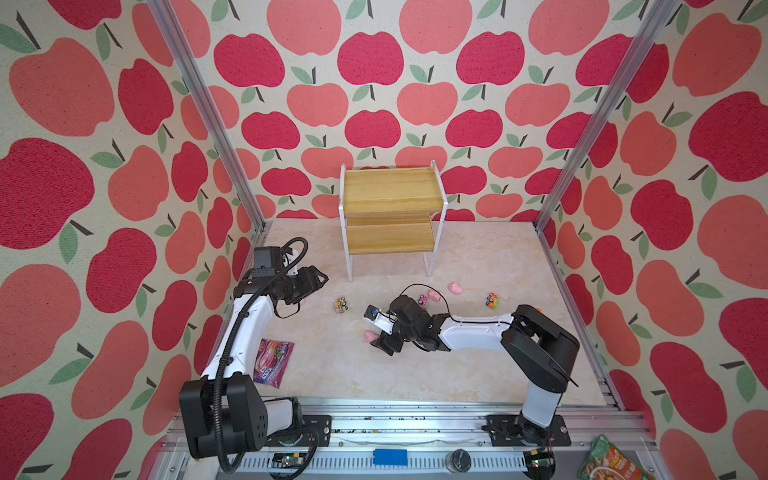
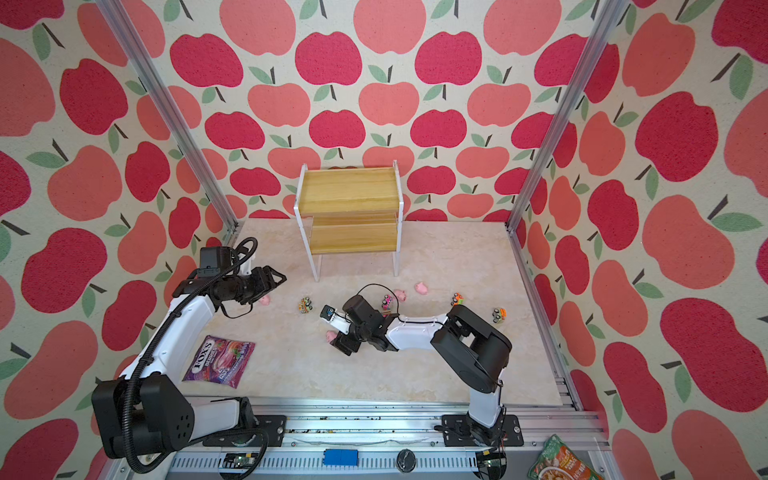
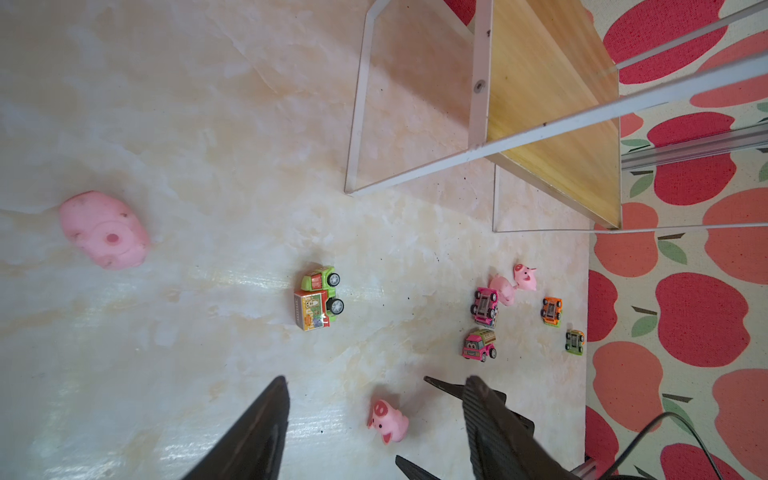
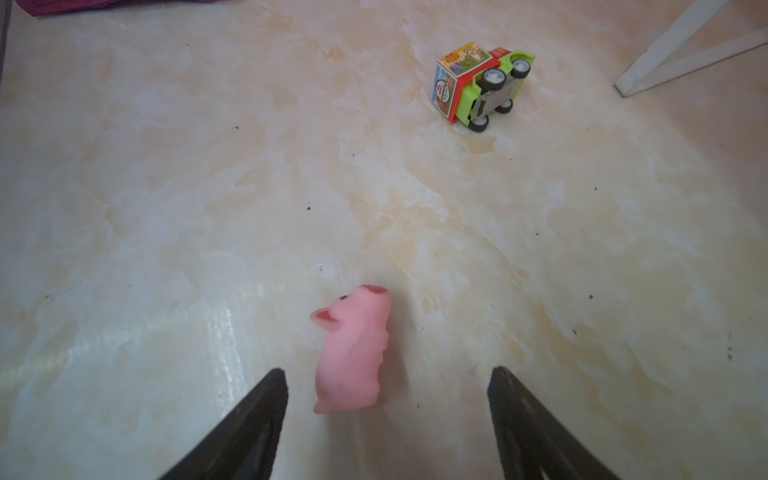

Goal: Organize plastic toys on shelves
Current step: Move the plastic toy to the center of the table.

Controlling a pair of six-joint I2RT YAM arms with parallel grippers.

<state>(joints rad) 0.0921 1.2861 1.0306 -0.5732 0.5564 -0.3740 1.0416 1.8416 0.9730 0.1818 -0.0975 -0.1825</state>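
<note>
Right claw (image 4: pixel 388 372) is released, a pink pig (image 4: pixel 353 353) lying between its tips on the surface (image 4: pixel 166 208), ungripped. Left claw (image 1: pixel 321 277) hovers released, empty. Other pigs (image 1: pixel 434 296) and trucks (image 1: pixel 342 305) lie scattered; the shelves (image 1: pixel 390 191) are bare, so nothing is placed yet.

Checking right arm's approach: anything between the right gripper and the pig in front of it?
Nothing visible. Right gripper is open; pig lies partly between its fingertips, untouched. The tipped truck sits far beyond.
</note>
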